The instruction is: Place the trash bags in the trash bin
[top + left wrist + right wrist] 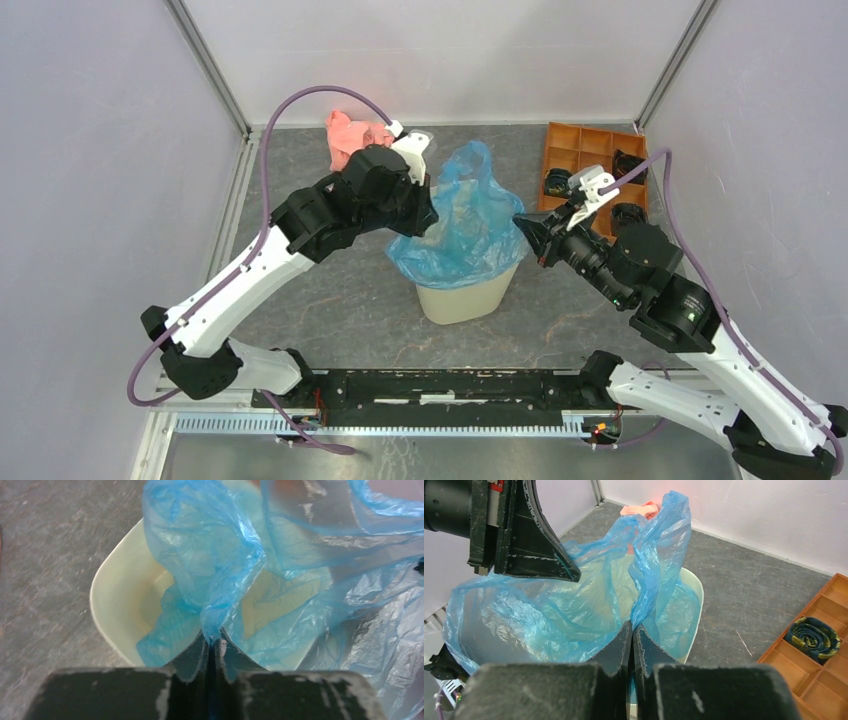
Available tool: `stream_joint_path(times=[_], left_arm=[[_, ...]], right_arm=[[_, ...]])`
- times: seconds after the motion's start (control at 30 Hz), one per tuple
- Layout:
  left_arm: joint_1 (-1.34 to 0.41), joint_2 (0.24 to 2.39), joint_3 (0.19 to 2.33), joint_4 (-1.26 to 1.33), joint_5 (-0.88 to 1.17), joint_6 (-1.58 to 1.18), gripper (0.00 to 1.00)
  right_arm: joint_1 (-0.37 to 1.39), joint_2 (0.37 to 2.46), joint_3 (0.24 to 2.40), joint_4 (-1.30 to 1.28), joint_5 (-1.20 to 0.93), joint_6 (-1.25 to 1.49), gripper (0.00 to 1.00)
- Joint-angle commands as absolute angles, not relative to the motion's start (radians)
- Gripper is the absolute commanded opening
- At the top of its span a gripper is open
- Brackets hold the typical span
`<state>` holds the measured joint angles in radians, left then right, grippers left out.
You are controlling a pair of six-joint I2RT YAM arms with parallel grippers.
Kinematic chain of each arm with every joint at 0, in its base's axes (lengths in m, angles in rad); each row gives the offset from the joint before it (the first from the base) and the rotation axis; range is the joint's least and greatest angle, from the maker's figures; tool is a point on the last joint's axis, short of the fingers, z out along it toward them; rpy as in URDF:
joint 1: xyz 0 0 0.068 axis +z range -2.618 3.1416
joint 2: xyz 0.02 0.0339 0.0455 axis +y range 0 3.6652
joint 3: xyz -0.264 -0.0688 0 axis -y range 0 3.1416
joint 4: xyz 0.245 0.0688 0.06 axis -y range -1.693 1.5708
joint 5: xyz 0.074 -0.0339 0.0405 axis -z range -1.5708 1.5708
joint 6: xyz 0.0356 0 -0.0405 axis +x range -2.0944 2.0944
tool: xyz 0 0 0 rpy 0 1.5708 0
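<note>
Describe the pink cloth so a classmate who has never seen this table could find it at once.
Start at the grey table and go to its far left corner, by the back wall. There lies the crumpled pink cloth. It is the only soft pink thing: the plastic bag is translucent blue, the compartment tray orange.

Your trash bag [455, 215] is thin, glossy, crinkled plastic; your trash bin [470, 300] smooth matt plastic; the surface [330, 300] mottled, matt.

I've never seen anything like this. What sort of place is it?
Probably a robotics lab booth: blank walls around a table, two bolted-down arms, and props like a bin, bag and tray.
</note>
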<state>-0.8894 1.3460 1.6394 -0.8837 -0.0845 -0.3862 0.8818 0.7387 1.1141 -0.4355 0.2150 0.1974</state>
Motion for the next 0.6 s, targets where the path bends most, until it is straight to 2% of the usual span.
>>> stream_joint_path(times=[0.0,0.2,0.33,0.43,0.57], left_arm=[[-0.890,1.326,1.568,-0.594,-0.031,-0.339,0.04],[-0.890,1.311,1.285,0.095,-0.010,-0.345,0.02],[-0.890,1.244,1.054,0.409,-0.039,-0.361,0.02],[-0.890,1.149,0.933,0.491,-0.054,-0.368,0.02],[-0.890,1.009,0.860,0.392,-0.087,-0.380,0.02]], right_arm=[[0.879,0.719,1.097,-0.434,0.277,0.186,0.05],[0.880,0.693,1.040,-0.404,0.310,0.210,0.06],[0.880,0.681,0.983,-0.365,0.318,0.235,0.07],[0.880,0.689,0.945,-0.330,0.283,0.257,0.07],[0.880,0.700,0.930,-0.332,0.260,0.271,0.12]])
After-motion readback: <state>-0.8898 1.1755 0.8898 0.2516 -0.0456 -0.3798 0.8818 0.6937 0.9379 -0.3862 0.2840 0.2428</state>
